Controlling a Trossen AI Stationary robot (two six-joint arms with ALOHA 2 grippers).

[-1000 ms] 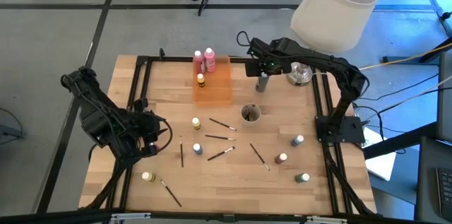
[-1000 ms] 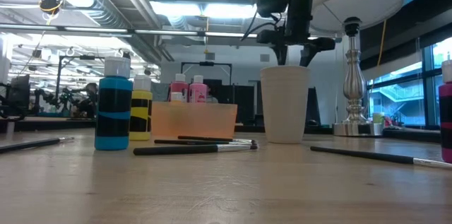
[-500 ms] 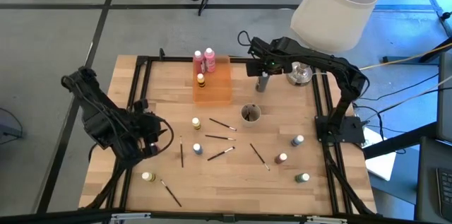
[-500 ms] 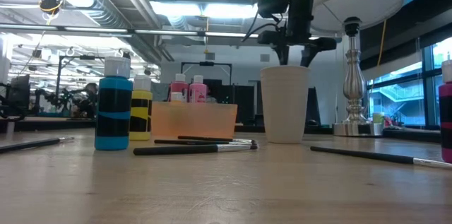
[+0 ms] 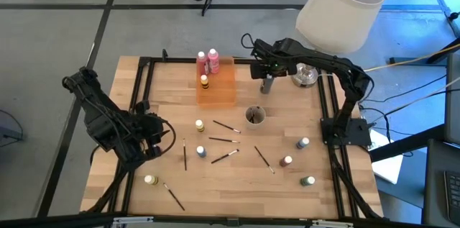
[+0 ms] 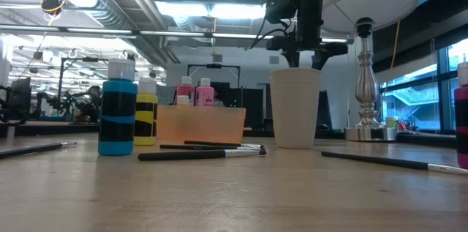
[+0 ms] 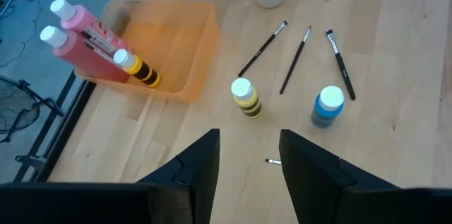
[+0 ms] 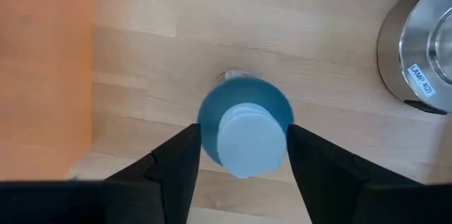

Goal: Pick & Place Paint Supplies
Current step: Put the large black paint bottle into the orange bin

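A blue paint bottle (image 8: 233,107) with a white cap stands upright between the fingers of my right gripper (image 8: 244,136), which hangs at the far side of the table (image 5: 267,84), just right of the orange tray (image 5: 223,88). The tray holds two pink bottles (image 5: 208,59) and a yellow one (image 5: 205,81). Loose bottles, yellow (image 5: 199,125), blue (image 5: 201,152), red (image 5: 287,161) and green (image 5: 308,181), stand on the table among several brushes (image 5: 224,140). My left gripper (image 7: 248,139) hovers open above the table's left part (image 5: 154,140). My right gripper is still part open over the blue bottle, its two fingers on two opposite sides (image 8: 206,121), not yet closed on it. The fingers come from above and point down. The bottle is upright; whether its base rests on the table cannot be told.
A round cup (image 5: 255,116) stands mid-table, near side of my right gripper. A lamp with a metal base (image 5: 305,75) and a big white shade (image 5: 338,8) stands close on its right. A black frame (image 5: 144,84) runs along the table's edges.
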